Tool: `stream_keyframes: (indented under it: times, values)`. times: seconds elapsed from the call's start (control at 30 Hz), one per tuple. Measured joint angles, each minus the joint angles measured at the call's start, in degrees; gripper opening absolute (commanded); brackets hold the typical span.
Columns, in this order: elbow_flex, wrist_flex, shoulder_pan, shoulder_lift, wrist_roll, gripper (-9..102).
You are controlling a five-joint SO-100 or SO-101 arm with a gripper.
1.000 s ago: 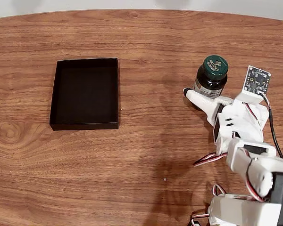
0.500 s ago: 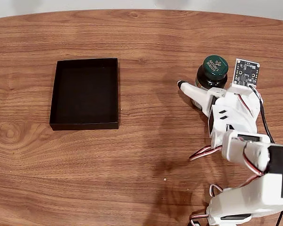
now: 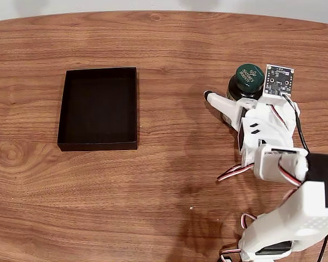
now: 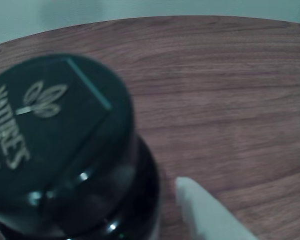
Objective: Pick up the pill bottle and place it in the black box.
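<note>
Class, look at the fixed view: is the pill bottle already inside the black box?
No, the pill bottle stands on the table right of the black box.

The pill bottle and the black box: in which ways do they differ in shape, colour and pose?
The pill bottle is round and stands upright, taller than wide; the black box is rectangular, shallow and lies flat. The bottle has dark glass and a green printed cap; the box is plain matte black. The box is far wider than the bottle. The bottle stands beside the gripper; the box sits apart, to the left in the fixed view. Both rest on the wooden table.
</note>
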Motion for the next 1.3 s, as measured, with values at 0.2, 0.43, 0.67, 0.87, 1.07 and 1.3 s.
stream_keyframes:
  times: [0.2, 0.43, 0.67, 0.87, 1.07, 1.3]
  values:
    - [-1.23, -2.46, -0.35, -3.78, -0.35, 45]
    - [-1.23, -4.22, -0.35, -4.83, -1.05, 41]
    - [-1.23, -4.39, -0.35, -4.83, -1.58, 32]
    - [-1.23, -6.24, -0.35, -4.83, -2.37, 27]
    - [0.00, -6.94, 0.00, -4.75, -2.90, 24]
    - [3.87, -7.29, -1.32, -0.79, -3.96, 22]
